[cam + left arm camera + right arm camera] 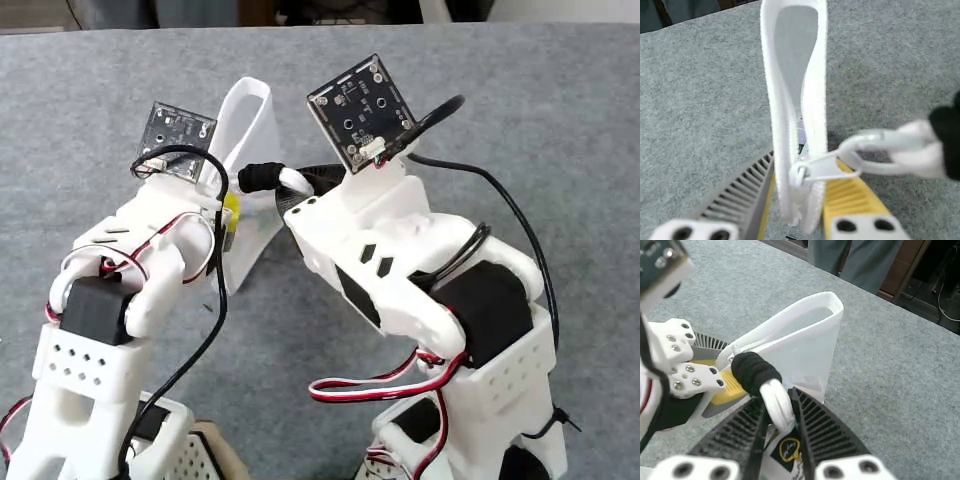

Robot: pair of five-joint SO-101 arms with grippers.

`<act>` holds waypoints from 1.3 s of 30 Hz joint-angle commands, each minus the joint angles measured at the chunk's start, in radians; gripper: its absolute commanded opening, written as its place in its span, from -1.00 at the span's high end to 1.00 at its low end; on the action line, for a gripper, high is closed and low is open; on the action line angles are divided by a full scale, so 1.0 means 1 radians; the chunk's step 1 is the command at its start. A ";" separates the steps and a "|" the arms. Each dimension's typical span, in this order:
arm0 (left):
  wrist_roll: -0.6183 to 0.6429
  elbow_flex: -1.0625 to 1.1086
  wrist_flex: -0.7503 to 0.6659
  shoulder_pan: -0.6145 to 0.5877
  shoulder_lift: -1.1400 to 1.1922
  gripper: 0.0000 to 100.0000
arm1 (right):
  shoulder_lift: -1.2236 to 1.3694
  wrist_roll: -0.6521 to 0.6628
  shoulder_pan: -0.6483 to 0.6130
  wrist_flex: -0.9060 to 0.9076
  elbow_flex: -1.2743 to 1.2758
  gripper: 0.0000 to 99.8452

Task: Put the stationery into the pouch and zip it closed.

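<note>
The left gripper [797,200] is clamping its jaws on one end of the white pouch [815,110], which is standing upright on the grey table [900,60]. The right gripper [780,427] is pinching the white cord of the ring [776,402] hooked to the zipper tab [825,169] at that end, while the pouch's mouth is gaping open beyond.

- A grey, felt-like cloth table top [560,120] fills the high view from the bottom edge almost to the top.
- A white translucent plastic pouch [250,130] stands on it, upper centre-left of the frame, with its mouth open and its lower edge on the cloth.
</note>
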 commanded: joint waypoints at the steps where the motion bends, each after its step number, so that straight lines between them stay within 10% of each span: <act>1: 0.014 -0.054 -0.012 -0.021 -0.011 0.77 | -0.002 -0.012 0.012 -0.002 -0.036 0.98; 39: -0.115 -0.102 0.141 0.128 -0.060 0.94 | 0.004 -0.002 0.104 -0.074 -0.036 0.98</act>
